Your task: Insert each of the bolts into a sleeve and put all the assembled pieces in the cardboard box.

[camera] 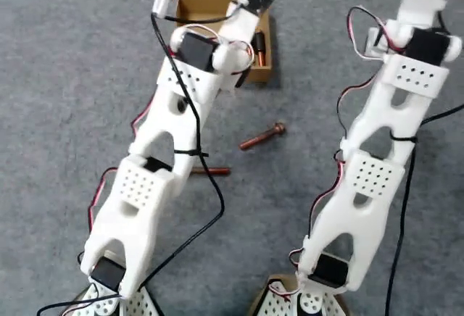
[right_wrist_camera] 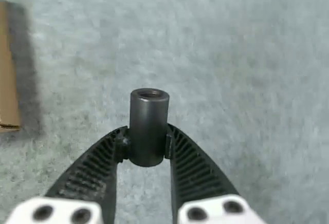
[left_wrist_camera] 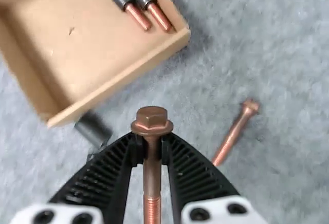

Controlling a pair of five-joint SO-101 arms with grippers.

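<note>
Copper shows between the closed fingers of the left hand [left_wrist_camera: 151, 143]: it grips a bolt [left_wrist_camera: 151, 122] by the shank just under the head, with the box [left_wrist_camera: 123, 75] just ahead of its tips. The right hand [right_wrist_camera: 148, 143] is clamped on a black sleeve [right_wrist_camera: 149, 112], bore end pointing away from it, over bare counter [right_wrist_camera: 247, 54]. Two assembled pieces [left_wrist_camera: 136, 3] already lie side by side in the box's near right corner, so that share looks done. Left to do, as I judge it: mate the held bolt and sleeve and box them. After that come a loose bolt [left_wrist_camera: 234, 130] on the counter off to one side of the left hand, what looks like a spare sleeve [left_wrist_camera: 92, 129] against the box wall near its tips, and another bolt [camera: 210, 172] partly under an arm.
</note>
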